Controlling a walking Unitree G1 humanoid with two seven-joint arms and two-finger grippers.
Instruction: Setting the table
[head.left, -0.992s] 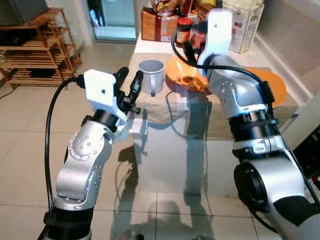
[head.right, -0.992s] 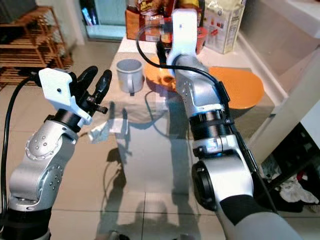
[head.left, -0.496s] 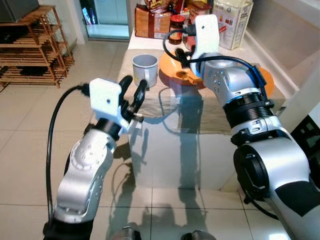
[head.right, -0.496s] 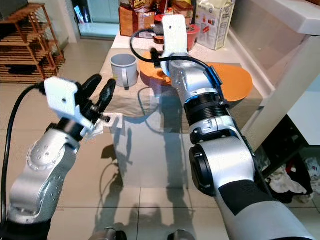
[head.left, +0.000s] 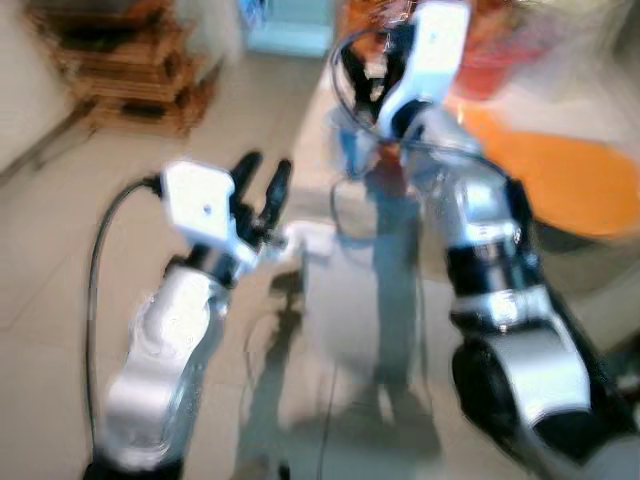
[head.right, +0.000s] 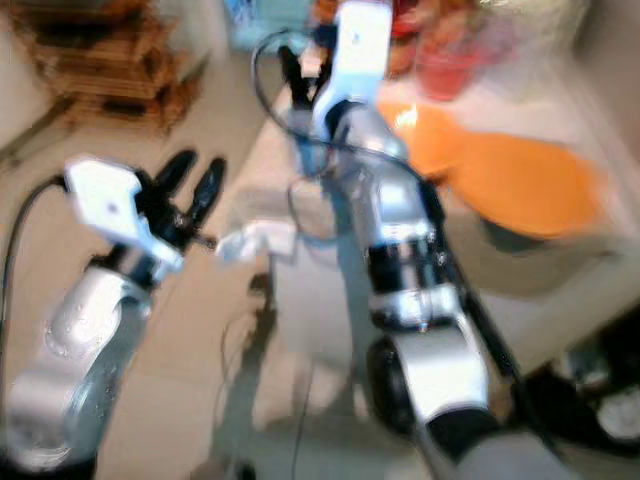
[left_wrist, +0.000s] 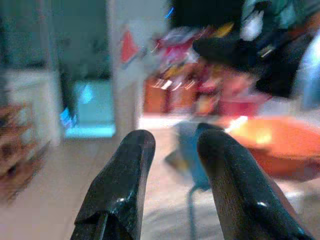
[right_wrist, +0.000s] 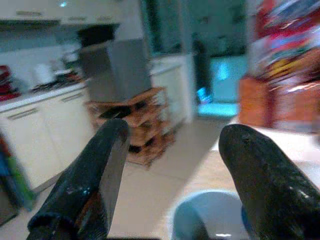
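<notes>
The mug (right_wrist: 207, 220) sits on the table (head.right: 560, 290), directly below the right pincer (right_wrist: 175, 175) and between the lines of its 2 fingers in the right wrist view. That pincer is wide and holds nothing. It hangs just above the mug's rim, not touching it.

I judge that the step in hand is the reach for the mug, one item for setting the table. The grasp is not yet made. The next move calls for lowering the right pincer so that 1 finger goes inside the rim and 1 outside, or both go around the body, and only then closing. The head views are strongly blurred, so the aim should probably wait until the picture is steady.

The mug looks pale blue-white, round, open at the top and upright. Whether anything is in it I cannot tell, and its handle is not clear here.

The left pincer (head.left: 262, 190) is raised beside the table edge, well apart from the mug, its fingers narrow and holding nothing. To the right of the right pincer lies an orange plate (head.left: 560, 180), close beside the mug.
</notes>
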